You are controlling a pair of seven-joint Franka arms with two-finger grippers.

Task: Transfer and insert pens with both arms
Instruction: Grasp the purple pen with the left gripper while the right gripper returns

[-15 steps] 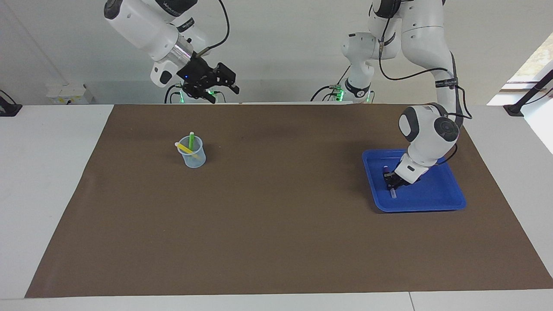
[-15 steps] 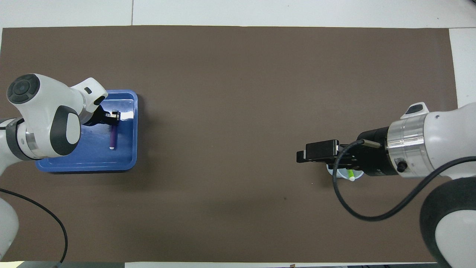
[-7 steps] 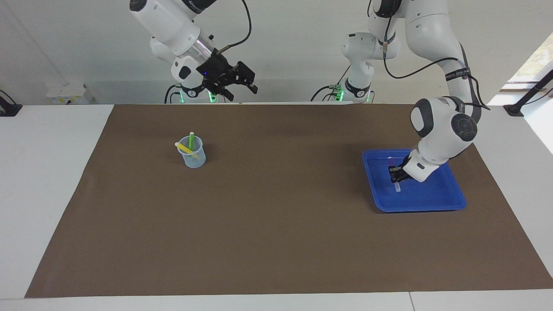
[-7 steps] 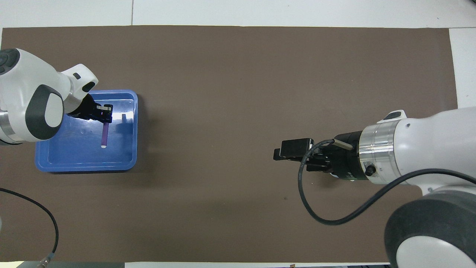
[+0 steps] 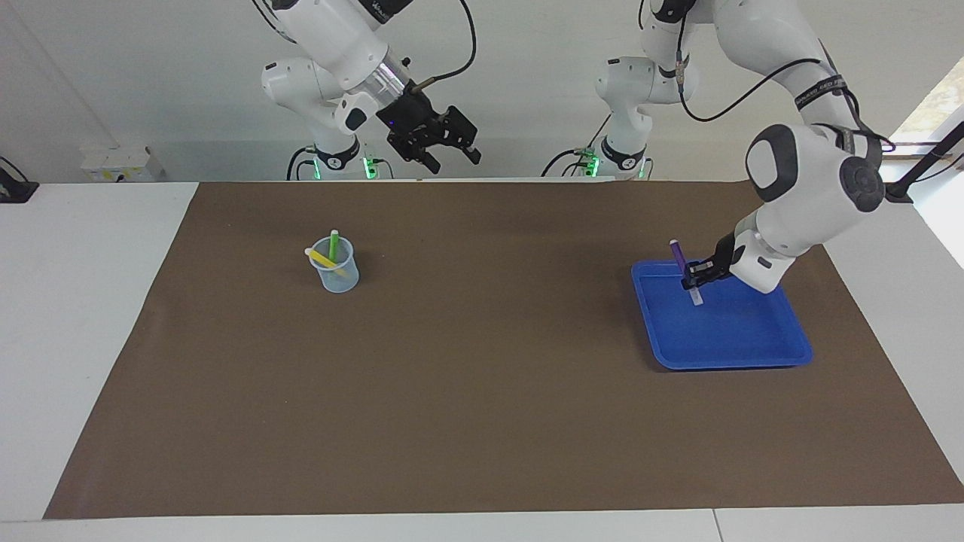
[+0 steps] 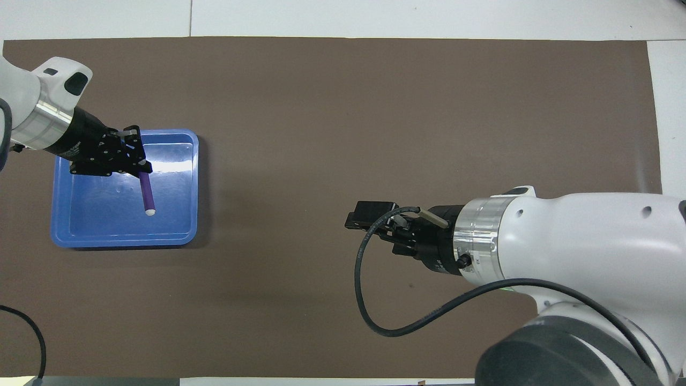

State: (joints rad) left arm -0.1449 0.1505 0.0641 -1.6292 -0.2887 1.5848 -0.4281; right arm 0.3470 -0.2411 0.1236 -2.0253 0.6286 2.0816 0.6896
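A brown mat (image 5: 482, 361) covers most of the white table (image 5: 83, 324), with a pale wall rising past the robots' end; toward the left arm's end of the table sits a blue tray (image 5: 742, 339), and toward the right arm's end stands a clear cup (image 5: 337, 272) holding the green pen (image 5: 334, 245) upright and the yellow pen (image 5: 324, 260) leaning across its rim; the left gripper (image 5: 694, 275) hangs over the tray with its jaws pinching the purple pen (image 5: 680, 260) partway along its length, so that the pen is lifted clear of the tray floor and tilted, its purple end up and its whitish cap (image 6: 150, 212) pointing down; the right gripper (image 5: 444, 147) is raised high over the middle of the mat, its jaws spread wide and holding nothing, well apart from the cup.
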